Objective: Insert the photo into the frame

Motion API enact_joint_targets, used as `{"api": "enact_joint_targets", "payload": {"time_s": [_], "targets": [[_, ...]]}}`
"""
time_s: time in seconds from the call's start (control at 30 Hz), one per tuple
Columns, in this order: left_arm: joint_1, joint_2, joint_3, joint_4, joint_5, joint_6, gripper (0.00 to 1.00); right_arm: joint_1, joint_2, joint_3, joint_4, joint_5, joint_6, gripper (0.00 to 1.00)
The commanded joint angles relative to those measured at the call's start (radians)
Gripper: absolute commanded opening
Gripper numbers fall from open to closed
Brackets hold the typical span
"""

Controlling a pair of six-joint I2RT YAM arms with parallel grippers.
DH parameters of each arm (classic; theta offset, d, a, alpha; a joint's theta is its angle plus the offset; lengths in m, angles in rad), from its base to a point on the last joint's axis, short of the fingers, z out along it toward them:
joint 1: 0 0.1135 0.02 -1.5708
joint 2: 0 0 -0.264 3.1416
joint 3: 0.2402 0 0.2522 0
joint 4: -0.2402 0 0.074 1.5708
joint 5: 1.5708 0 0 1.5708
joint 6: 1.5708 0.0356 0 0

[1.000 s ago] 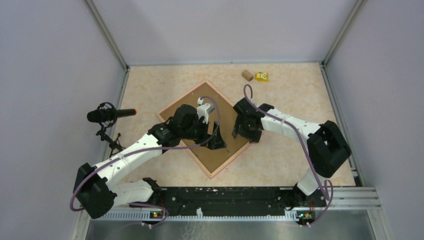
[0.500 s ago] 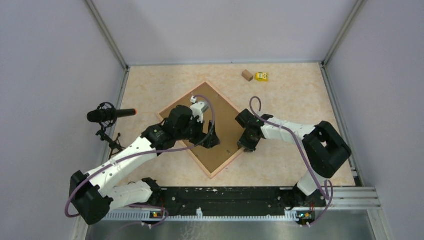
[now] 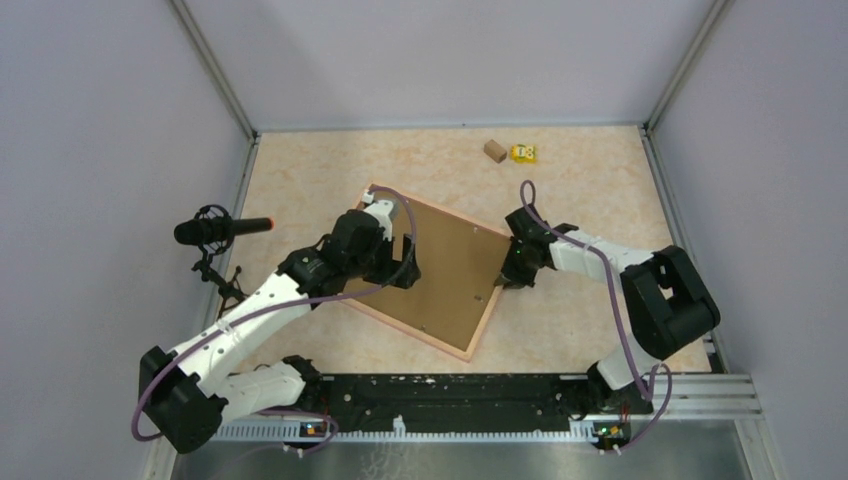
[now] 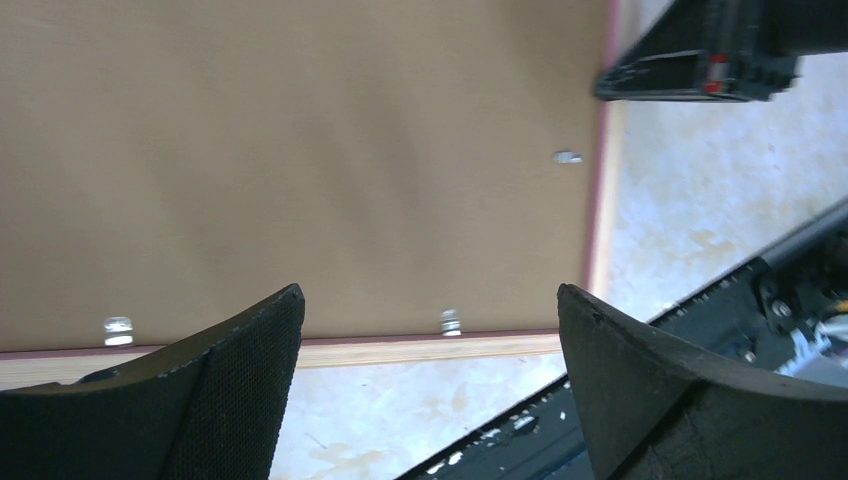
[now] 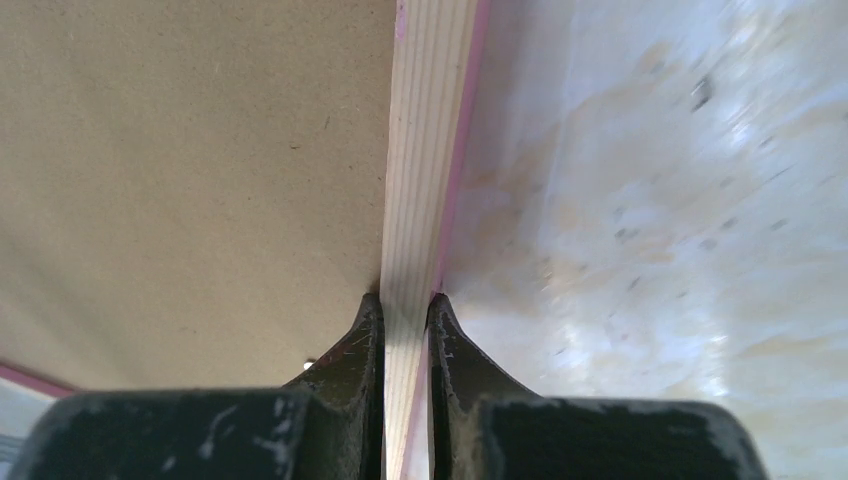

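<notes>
The frame [image 3: 410,329] lies back-up on the table, tilted, with a brown backing board [image 3: 452,272] filling it. My right gripper [image 3: 508,275] is shut on the frame's right rail [image 5: 430,150]; both fingers press the light wood, and the backing board [image 5: 180,180] lies to the left of them. My left gripper [image 3: 405,265] hovers open over the board's left part with nothing between its fingers. In the left wrist view the open gripper [image 4: 430,300] looks down on the board [image 4: 300,150] and the frame's near rail [image 4: 420,351]. The photo is hidden.
A small wooden block [image 3: 494,150] and a yellow toy [image 3: 522,153] sit at the table's far edge. A microphone on a stand [image 3: 222,229] stands at the left edge. The black mounting rail [image 3: 450,390] runs along the near edge.
The frame has turned counterclockwise and slid right. My right gripper has closed on its right rail and moved right with it. My left gripper has drifted left, staying open.
</notes>
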Motion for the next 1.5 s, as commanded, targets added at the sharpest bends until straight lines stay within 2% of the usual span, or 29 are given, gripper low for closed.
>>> {"api": "enact_joint_targets", "payload": {"time_s": [0.0,0.17,0.3,0.47,0.5,0.63,0.67,0.83,1.07,1.23,1.47], "targets": [[0.087,0.003,0.040,-0.060,-0.098,0.001,0.99,-0.081,0.096,0.008,-0.067,0.240,-0.312,0.00],[0.307,0.063,-0.010,-0.057,0.020,0.006,0.99,-0.083,0.137,0.129,-0.098,0.319,-0.543,0.00],[0.432,0.142,-0.047,-0.042,0.088,0.006,0.99,-0.082,0.149,0.167,-0.053,0.360,-0.689,0.00],[0.515,0.257,-0.061,-0.014,0.145,0.034,0.98,-0.091,0.175,0.218,-0.044,0.309,-0.692,0.00],[0.519,0.282,-0.049,-0.020,0.132,0.048,0.98,-0.090,0.173,0.235,-0.061,0.309,-0.666,0.05],[0.533,0.364,-0.014,-0.053,0.106,0.074,0.98,-0.090,0.127,0.243,-0.122,0.280,-0.520,0.55],[0.535,0.371,-0.020,-0.041,0.111,0.074,0.98,-0.090,0.108,0.233,-0.127,0.252,-0.491,0.58],[0.537,0.396,-0.040,-0.009,0.128,0.074,0.98,-0.089,0.044,0.169,-0.141,0.152,-0.296,0.56],[0.539,0.432,-0.040,0.000,0.178,0.069,0.98,-0.063,0.023,0.112,-0.146,0.150,-0.090,0.55],[0.540,0.422,-0.048,0.003,0.171,0.065,0.99,-0.060,0.025,0.067,-0.117,0.138,-0.049,0.55],[0.541,0.447,-0.050,0.005,0.192,0.060,0.98,-0.027,0.029,0.064,-0.114,0.110,-0.072,0.57]]}}
